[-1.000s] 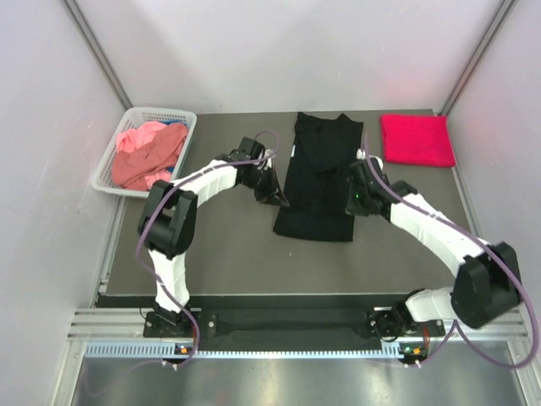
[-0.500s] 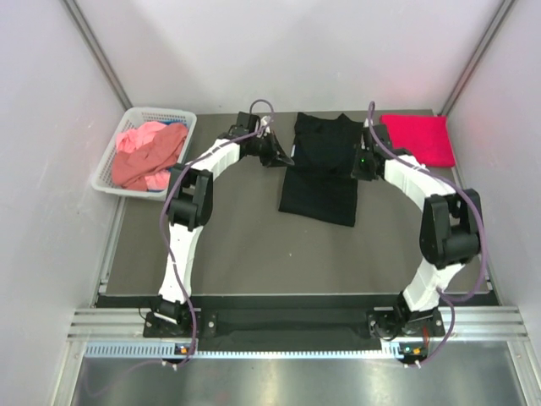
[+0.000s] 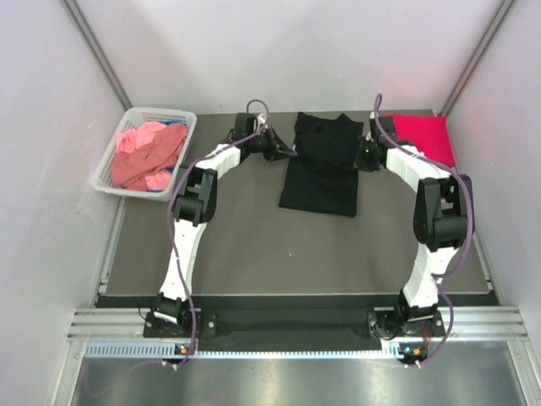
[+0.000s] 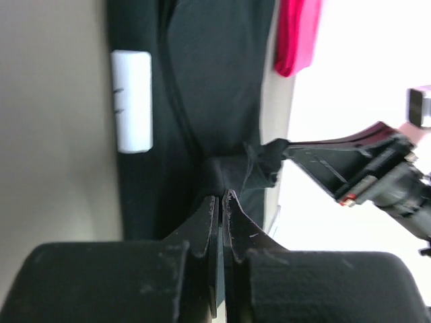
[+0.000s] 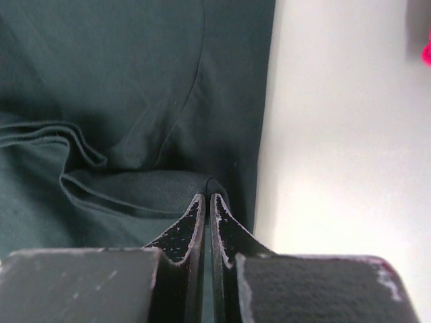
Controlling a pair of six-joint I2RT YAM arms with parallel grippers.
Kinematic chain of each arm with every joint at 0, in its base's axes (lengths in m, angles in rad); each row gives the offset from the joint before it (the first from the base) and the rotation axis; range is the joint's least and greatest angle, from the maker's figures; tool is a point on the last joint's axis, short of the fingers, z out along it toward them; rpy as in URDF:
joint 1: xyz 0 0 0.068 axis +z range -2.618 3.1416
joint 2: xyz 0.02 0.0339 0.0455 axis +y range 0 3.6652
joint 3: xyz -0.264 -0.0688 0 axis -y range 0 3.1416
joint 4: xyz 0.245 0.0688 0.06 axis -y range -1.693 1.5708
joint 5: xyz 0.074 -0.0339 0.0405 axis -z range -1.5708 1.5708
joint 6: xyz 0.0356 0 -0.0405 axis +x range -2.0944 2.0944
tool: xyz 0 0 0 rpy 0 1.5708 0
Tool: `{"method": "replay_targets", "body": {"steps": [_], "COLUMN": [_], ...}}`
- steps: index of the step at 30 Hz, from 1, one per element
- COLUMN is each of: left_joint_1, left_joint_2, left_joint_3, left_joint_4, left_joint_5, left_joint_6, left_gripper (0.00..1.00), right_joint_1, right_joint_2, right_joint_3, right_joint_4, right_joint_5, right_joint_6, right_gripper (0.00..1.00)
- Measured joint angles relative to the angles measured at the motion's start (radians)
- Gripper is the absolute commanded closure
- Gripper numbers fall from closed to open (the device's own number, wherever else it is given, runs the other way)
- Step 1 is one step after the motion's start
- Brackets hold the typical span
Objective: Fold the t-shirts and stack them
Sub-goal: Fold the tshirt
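Observation:
A black t-shirt lies on the grey table, its near part doubled toward the back. My left gripper is shut on the black t-shirt's left edge. My right gripper is shut on its right edge. A white label shows on the black cloth in the left wrist view. A folded crimson red t-shirt lies at the back right and also shows in the left wrist view. Salmon pink t-shirts fill the basket.
A white lattice basket stands at the back left. Grey walls close in the table on three sides. My right arm's wrist shows across the black shirt in the left wrist view.
Both grippers have carried the black shirt's near hem toward the back, from mid-table to the shirt's upper part. The shirt now lies shorter, folded over itself.

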Motion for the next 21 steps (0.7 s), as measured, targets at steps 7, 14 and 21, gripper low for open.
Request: {"method": "replay_targets", "body": {"steps": [7, 14, 21], "left_joint_1": [0.002, 0.018, 0.056], "left_joint_2": [0.054, 0.08, 0.085], "left_joint_3": [0.049, 0.06, 0.103], "left_joint_4": [0.068, 0.064, 0.039], "left_joint_5": [0.018, -0.003, 0.019], "left_joint_6": [-0.08, -0.093, -0.04], "left_gripper": [1.0, 0.83, 0.58], "right_joint_1": [-0.025, -0.055, -0.108], "right_joint_2": [0.044, 0.126, 0.144], "right_joint_3": [0.039, 0.122, 0.139], "right_joint_4": [0.003, 0.005, 0.023], "right_joint_5": [-0.029, -0.04, -0.075], "right_joint_6": [0.01, 0.04, 0.06], "right_gripper": [0.96, 0.75, 0.56]}}
